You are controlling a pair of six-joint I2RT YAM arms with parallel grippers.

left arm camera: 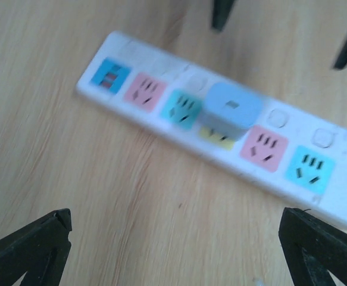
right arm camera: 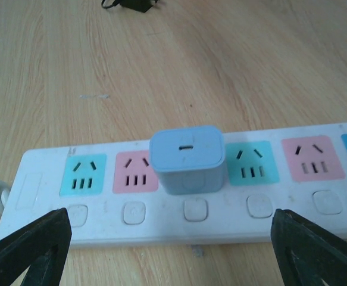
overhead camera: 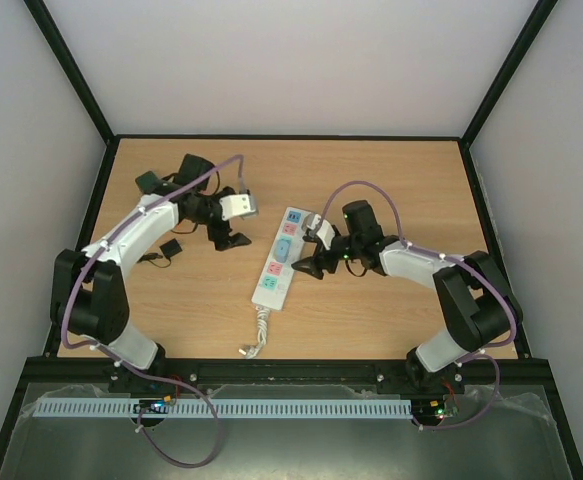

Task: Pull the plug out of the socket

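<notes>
Pre-grasp step, plug not yet pulled. Left claw is apart and empty, with the socket on the desk ahead of it, untouched. Right claw is apart and empty, with the blue plug seated mid-socket just ahead. Next, likely: one claw pins the socket, the other clamps the plug and pulls straight out.

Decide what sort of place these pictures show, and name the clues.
Most likely a robot test cell: a left arm and right arm fixed to a wooden table, plain white walls in a black frame, a power strip laid out.
</notes>
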